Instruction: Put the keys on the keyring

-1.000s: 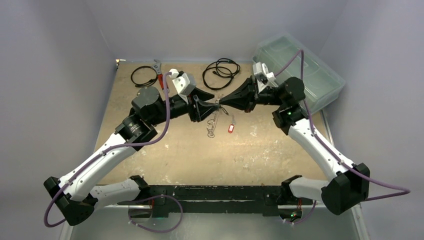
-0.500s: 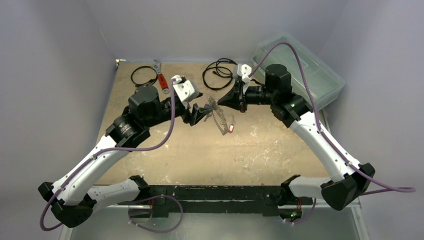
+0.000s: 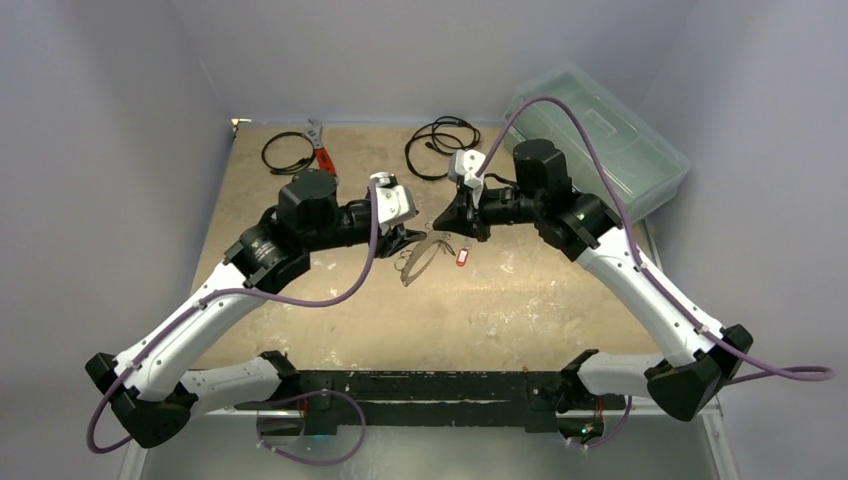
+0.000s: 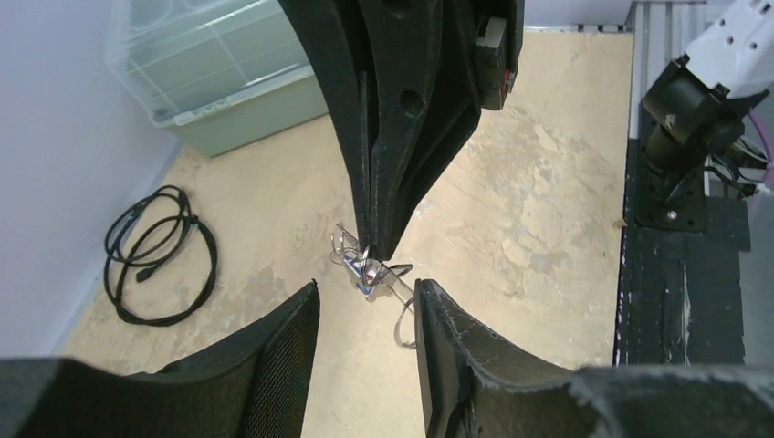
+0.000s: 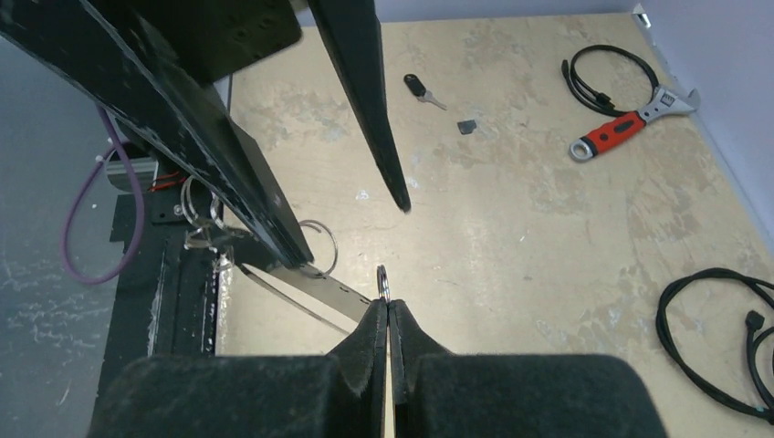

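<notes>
- Two fingers of the right gripper (image 5: 384,306) are pressed together at their tips, and we see them pinching a bit of the grey wire keyring (image 5: 382,277).
- From that pinch the wire runs on as a thin, floppy loop toward the left gripper (image 4: 368,290). Its fingers stand apart with a middling gap. We see small coils of the wire beside one of them, but we cannot tell whether the wire touches either finger.
- We find the two grippers tip to tip over the middle of the bench (image 3: 500,310), a little toward its far edge, with the keyring strung between them.
- We spot the red key (image 3: 461,257) just beside the loop, under the right gripper. We cannot tell whether it hangs from the wire or lies on the bench.
- We see the dark key (image 5: 418,87) lying flat on the bench by itself, well apart from the loop, with a small dark scrap (image 5: 466,127) near it.
- Along the far edge we count a red-handled wrench (image 3: 322,155) with a black coiled cable (image 3: 288,152) just beside it, and a second cable (image 3: 443,140) near the middle of that edge.
- At the far right corner we see a clear plastic box (image 3: 600,130), sitting flat.
</notes>
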{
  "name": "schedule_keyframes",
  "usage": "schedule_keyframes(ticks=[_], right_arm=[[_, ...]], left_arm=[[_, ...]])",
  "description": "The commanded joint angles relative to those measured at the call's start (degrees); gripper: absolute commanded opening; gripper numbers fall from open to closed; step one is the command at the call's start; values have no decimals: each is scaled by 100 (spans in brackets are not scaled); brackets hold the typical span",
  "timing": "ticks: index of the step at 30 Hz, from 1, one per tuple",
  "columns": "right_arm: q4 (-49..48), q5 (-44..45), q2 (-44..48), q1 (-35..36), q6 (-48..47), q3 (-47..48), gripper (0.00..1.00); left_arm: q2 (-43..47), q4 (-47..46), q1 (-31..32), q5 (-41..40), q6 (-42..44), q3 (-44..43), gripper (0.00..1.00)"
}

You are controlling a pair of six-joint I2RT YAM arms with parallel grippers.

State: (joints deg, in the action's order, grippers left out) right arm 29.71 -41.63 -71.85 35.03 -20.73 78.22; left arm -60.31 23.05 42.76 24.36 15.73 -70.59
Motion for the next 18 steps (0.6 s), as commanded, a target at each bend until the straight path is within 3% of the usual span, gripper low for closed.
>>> schedule_keyframes(ticks=[1,18], right_arm=[[-98,158,307,134,-144,80,0],[33,407,392,449,-260,36,0]], left_arm=[[-209,246,-27,552,407,-366,39],[-422,381,-25,482,440,-483,20]])
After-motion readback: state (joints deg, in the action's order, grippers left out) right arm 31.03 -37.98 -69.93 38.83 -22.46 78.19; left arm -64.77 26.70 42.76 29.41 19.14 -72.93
